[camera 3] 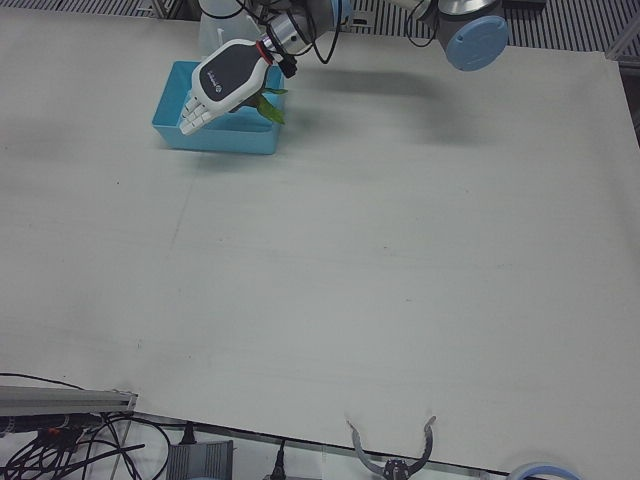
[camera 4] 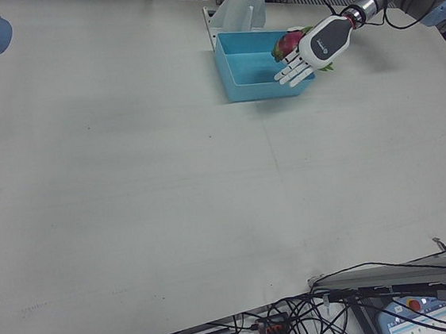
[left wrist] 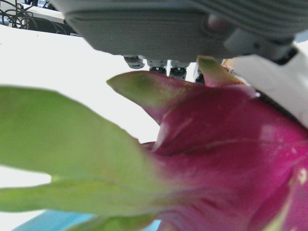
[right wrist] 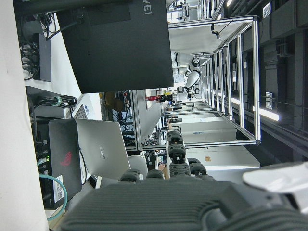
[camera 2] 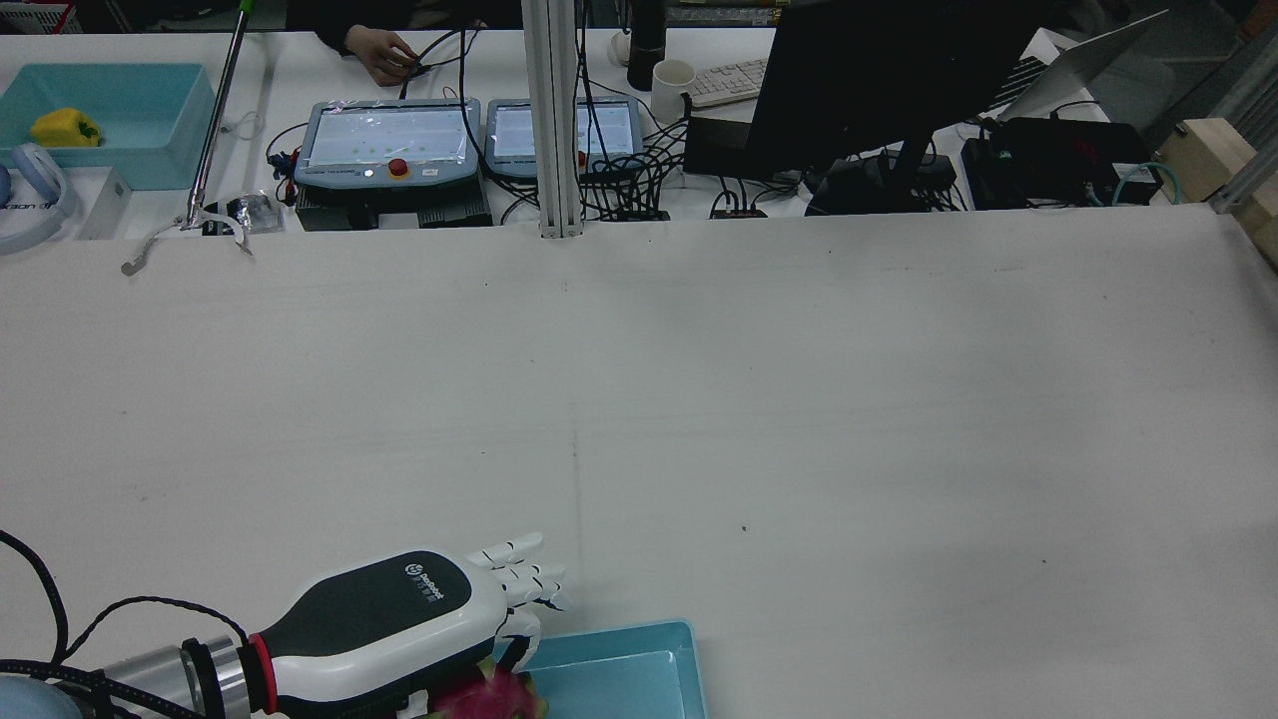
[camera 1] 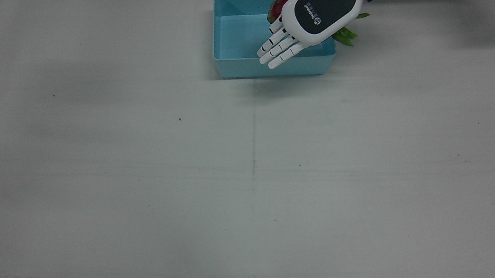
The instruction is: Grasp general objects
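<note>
Hovering over the bin: the left hand [camera 1: 308, 18] is hanging palm-down above the near-left corner of the light blue bin [camera 1: 232, 26], at the robot's edge of the white table [camera 1: 187, 190].
Task object: a dragon fruit [camera 4: 286, 43], magenta with green scales, is sitting tucked under the palm; in the front view its green tips are sticking out past the bin's right wall.
Fruit versus bin: I am judging it held above the bin, not lying inside, but the palm is hiding the contact.
Left hand state: the 4 long fingers [camera 1: 278, 48] are pointing out nearly straight and side by side; the hand camera is showing the dragon fruit pressed up close under the palm, so I am reading it as pinned there by the thumb, which is showing, bent down beside the fruit.
Right hand state: only its own camera is showing it, aimed at monitors and shelving away from the table, and I cannot tell whether its fingers are apart or together.
Doing it well: I am thinking the long fingers should be curling under the fruit's body, not its soft scales, before any lift.
Risk: with fingers this straight, the fruit could be slipping out sideways.
</note>
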`<state>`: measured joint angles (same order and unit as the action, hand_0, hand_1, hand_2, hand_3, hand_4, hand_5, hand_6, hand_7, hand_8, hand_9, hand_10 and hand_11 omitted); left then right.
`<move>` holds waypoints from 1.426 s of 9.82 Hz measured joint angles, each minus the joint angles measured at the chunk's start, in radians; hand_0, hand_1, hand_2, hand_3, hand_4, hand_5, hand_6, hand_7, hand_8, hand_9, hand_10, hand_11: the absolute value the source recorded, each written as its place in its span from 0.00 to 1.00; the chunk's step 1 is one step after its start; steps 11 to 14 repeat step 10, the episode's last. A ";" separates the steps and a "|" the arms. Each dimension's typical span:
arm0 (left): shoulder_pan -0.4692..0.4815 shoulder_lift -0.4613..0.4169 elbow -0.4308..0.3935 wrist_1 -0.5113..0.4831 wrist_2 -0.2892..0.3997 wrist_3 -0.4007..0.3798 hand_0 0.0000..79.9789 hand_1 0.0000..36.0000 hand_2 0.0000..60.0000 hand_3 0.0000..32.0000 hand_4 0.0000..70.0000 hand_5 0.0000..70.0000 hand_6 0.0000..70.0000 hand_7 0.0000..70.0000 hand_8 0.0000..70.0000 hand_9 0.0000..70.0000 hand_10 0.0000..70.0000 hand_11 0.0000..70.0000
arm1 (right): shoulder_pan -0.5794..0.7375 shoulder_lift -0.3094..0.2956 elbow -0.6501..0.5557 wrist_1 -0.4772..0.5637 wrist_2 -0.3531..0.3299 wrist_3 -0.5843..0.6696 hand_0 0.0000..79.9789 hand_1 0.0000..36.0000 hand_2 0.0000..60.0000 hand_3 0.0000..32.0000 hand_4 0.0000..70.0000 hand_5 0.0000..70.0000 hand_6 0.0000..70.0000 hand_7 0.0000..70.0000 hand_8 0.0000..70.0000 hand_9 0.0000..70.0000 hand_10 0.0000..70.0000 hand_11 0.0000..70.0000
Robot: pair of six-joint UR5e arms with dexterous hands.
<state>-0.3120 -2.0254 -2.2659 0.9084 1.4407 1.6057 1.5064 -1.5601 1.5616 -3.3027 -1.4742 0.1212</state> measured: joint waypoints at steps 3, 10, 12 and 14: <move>0.006 -0.004 -0.001 0.054 0.018 -0.020 0.00 0.00 0.00 0.60 0.01 0.16 0.00 0.14 0.13 0.01 0.00 0.00 | 0.000 0.000 0.000 0.000 0.000 0.000 0.00 0.00 0.00 0.00 0.00 0.00 0.00 0.00 0.00 0.00 0.00 0.00; 0.028 -0.039 0.021 0.110 0.006 -0.037 0.00 0.00 0.00 0.61 0.01 0.15 0.00 0.15 0.14 0.01 0.00 0.00 | 0.000 0.000 0.000 0.000 0.000 0.000 0.00 0.00 0.00 0.00 0.00 0.00 0.00 0.00 0.00 0.00 0.00 0.00; 0.028 -0.039 0.021 0.110 0.006 -0.037 0.00 0.00 0.00 0.61 0.01 0.15 0.00 0.15 0.14 0.01 0.00 0.00 | 0.000 0.000 0.000 0.000 0.000 0.000 0.00 0.00 0.00 0.00 0.00 0.00 0.00 0.00 0.00 0.00 0.00 0.00; 0.028 -0.039 0.021 0.110 0.006 -0.037 0.00 0.00 0.00 0.61 0.01 0.15 0.00 0.15 0.14 0.01 0.00 0.00 | 0.000 0.000 0.000 0.000 0.000 0.000 0.00 0.00 0.00 0.00 0.00 0.00 0.00 0.00 0.00 0.00 0.00 0.00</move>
